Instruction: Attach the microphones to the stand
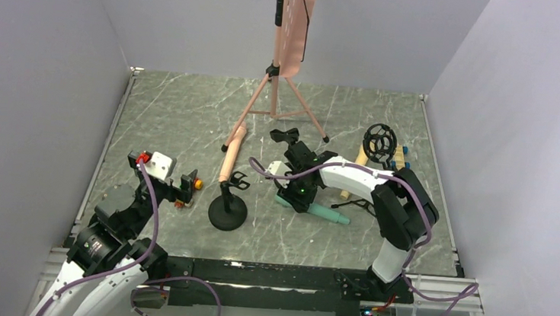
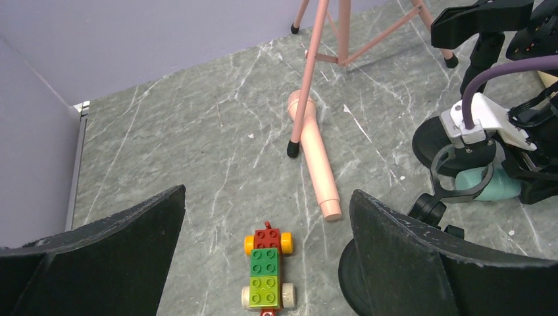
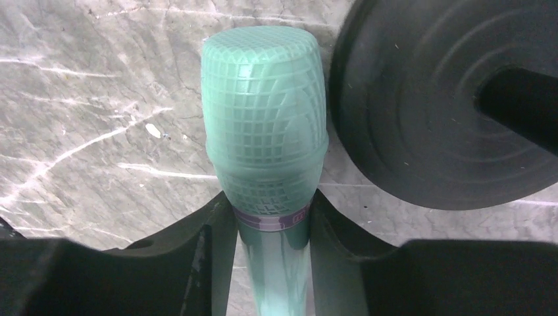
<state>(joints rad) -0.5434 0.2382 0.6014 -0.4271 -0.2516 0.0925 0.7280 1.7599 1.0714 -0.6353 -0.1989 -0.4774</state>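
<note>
The teal-green microphone (image 3: 264,112) lies on the table, and my right gripper (image 3: 271,212) is shut on its neck just below the meshed head; its handle (image 1: 331,214) sticks out to the right. The pale pink microphone (image 1: 231,154) lies beside a leg of the pink tripod stand (image 1: 274,104). At the right, the tan-yellow microphone (image 1: 355,176) rests by a black shock mount (image 1: 379,142). A small black stand (image 1: 227,213) with a clip on top stands in the middle. My left gripper (image 2: 266,197) hangs open above a multicoloured block toy (image 2: 266,273).
A second black round base (image 3: 447,99) sits right beside the teal head, with its clip (image 1: 285,136) above it. Grey walls close in the table on three sides. The pink microphone (image 2: 316,155) lies ahead of my left gripper.
</note>
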